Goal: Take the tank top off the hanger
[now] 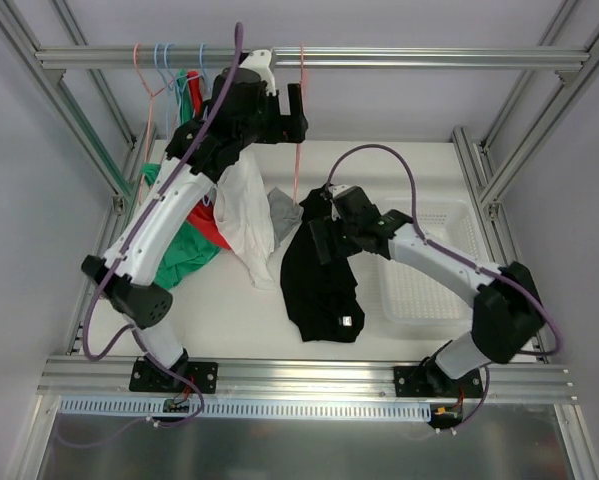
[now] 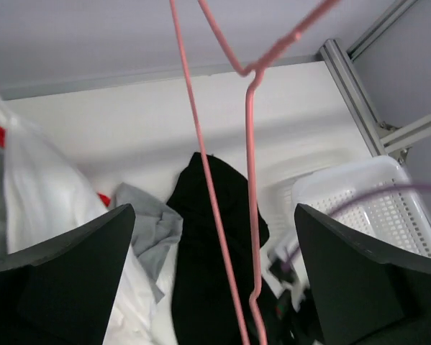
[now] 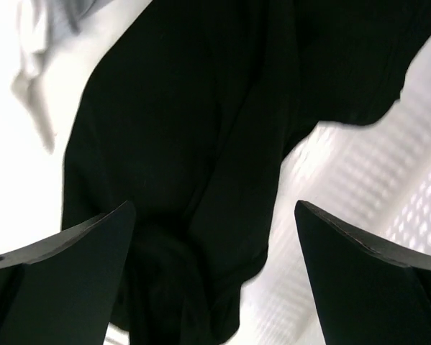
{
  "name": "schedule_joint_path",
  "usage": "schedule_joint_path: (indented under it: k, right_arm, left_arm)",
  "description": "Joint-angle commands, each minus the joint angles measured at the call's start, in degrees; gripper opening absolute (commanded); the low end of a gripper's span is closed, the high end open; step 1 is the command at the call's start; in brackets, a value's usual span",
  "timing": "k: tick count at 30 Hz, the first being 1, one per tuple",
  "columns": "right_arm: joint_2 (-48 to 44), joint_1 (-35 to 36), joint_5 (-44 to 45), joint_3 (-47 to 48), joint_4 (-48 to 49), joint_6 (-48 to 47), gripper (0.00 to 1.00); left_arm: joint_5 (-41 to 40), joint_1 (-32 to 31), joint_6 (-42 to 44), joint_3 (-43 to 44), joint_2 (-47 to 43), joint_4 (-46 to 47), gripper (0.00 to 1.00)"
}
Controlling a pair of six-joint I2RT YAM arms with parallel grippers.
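Observation:
The black tank top lies crumpled on the white table, off the hanger. The bare pink wire hanger dangles from the top rail. My left gripper is up by the rail, open. In the left wrist view the pink hanger runs down between the spread fingers of the left gripper without being pinched, and the tank top lies far below. My right gripper hovers low over the tank top's upper part. It is open over the black cloth, holding nothing.
A white perforated basket sits at the right, close to the tank top's edge. White, grey, red and green garments lie or hang at the left. More hangers hang on the rail's left end.

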Motion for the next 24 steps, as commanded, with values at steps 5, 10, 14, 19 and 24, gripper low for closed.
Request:
schedule_joint_path:
  k: [5,10,14,19,24]
  right_arm:
    - [16.05,-0.94,7.82,13.92,-2.41,-2.08,1.00]
    - [26.25,-1.38,6.77,16.83,-2.32,0.37,0.99]
    - [28.46,-0.50,8.96,13.33,1.62,3.01,0.95]
    - [23.65,0.12,9.06,7.70,8.40,2.49,0.19]
    - [6.78,0.47,7.92,2.16,7.45,1.70,0.00]
  left_arm:
    - [-8.26,-1.24,-3.45,-19.33,-22.99,1.18,0.99]
    - [-10.47,-1.24,-5.31,-32.71,-39.07,1.35,0.99]
    - [-10.90,-1.33,-6.54,-44.65,-50.50,1.18,0.99]
    - [-9.33,-1.24,-5.58,-54.26,-63.76,0.66,0.99]
    - [-10.29,-1.24,-1.27,-60.85,-72.73,-3.56,0.99]
